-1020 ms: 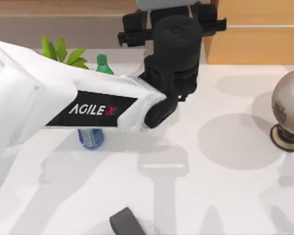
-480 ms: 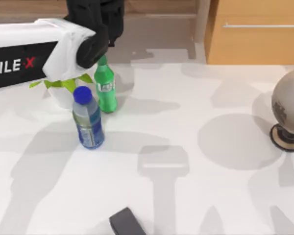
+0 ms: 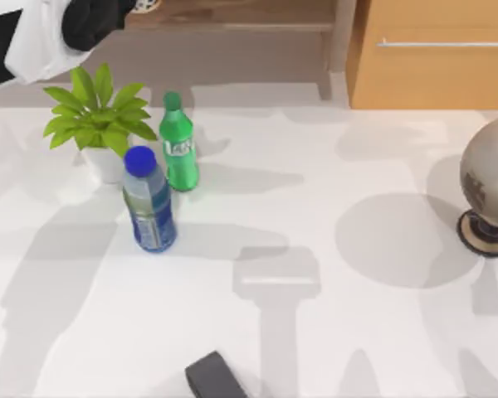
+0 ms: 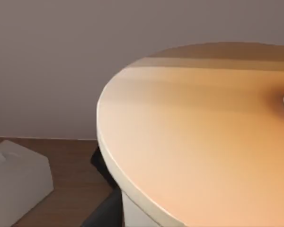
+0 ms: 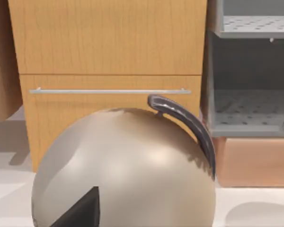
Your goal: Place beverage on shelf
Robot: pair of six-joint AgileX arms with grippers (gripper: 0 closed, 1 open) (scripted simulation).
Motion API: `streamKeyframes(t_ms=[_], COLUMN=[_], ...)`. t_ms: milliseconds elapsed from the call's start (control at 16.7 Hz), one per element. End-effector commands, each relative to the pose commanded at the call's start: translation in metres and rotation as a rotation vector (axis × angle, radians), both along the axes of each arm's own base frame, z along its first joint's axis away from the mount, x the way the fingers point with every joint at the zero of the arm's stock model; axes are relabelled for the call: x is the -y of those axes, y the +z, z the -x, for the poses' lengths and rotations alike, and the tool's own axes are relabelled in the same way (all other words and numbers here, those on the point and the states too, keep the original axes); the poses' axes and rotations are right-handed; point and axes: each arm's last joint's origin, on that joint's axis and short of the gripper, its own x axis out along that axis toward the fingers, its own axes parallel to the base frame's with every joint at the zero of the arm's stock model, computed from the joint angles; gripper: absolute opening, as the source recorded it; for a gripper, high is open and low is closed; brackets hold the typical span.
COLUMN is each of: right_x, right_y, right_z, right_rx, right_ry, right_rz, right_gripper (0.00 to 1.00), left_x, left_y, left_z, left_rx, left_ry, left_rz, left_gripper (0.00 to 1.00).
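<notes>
The shelf (image 3: 232,12) is a long brown wooden board along the back edge of the table, with a vertical post (image 3: 341,37) at its right end. The beverage is in my left gripper. My left arm (image 3: 33,37) reaches in at the back left corner, a white link with a black wrist, beside the left part of the shelf. Its wrist view looks at the beverage's round orange top (image 4: 203,137) and a white box (image 4: 19,175). My right arm's wrist view faces a beige globe (image 5: 123,170).
A potted plant (image 3: 100,116), a green soda bottle (image 3: 179,145) and a blue-capped water bottle (image 3: 149,203) stand at the left. The orange-wood cabinet (image 3: 436,75) is at the back right, the globe (image 3: 490,178) at the right edge. A dark object (image 3: 212,377) lies at the front.
My left arm has swung from over the table's middle back to the back left corner, uncovering the plant and both bottles.
</notes>
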Motion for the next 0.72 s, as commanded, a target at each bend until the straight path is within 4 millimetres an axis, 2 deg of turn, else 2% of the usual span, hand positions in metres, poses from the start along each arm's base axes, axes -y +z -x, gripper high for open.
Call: streamKeyframes(t_ms=[300, 720], right_x=[0.0, 0.0], right_y=[0.0, 0.0], right_z=[0.0, 0.0], right_rx=[0.0, 0.0], right_ry=[0.0, 0.0], right_rz=[0.0, 0.0], right_gripper=[1.0, 1.0], left_x=[-0.0079, -0.0063], left_y=[0.01, 0.0108], left_z=[-0.0076, -0.0063], left_rx=[-0.026, -0.027], left_ry=[-0.044, -0.05], left_rz=[-0.006, -0.008], left_gripper=[0.0, 0.0])
